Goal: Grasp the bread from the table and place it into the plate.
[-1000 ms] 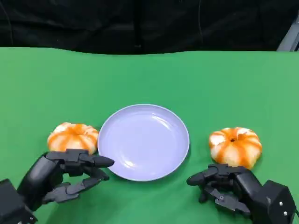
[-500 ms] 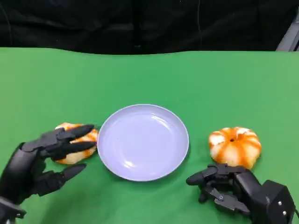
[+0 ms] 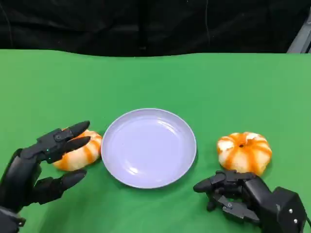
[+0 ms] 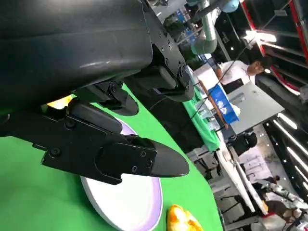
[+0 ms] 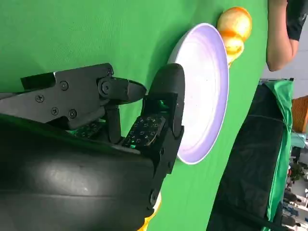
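Note:
A lavender plate [image 3: 148, 148] lies mid-table on the green cloth. An orange-and-white bread [image 3: 80, 154] sits just left of it, and a second bread [image 3: 244, 151] lies to its right. My left hand [image 3: 41, 167] hovers at the left bread with its fingers spread. The upper fingers reach over the bread's top and the thumb lies below its near side, without gripping it. My right hand [image 3: 235, 194] rests just in front of the right bread, fingers apart and holding nothing. The left wrist view shows the left hand [image 4: 110, 154] left of the plate [image 4: 130, 207].
The green table's far edge meets a black backdrop [image 3: 155, 24]. In the right wrist view, a person's arm [image 5: 284, 33] stands beyond the plate [image 5: 204, 91] and the far bread [image 5: 234, 26]. Bare green cloth stretches behind the plate.
My left hand has moved left and risen from in front of the left bread, its fingers now spread over the bread's top. The right hand, the plate and both breads have stayed put.

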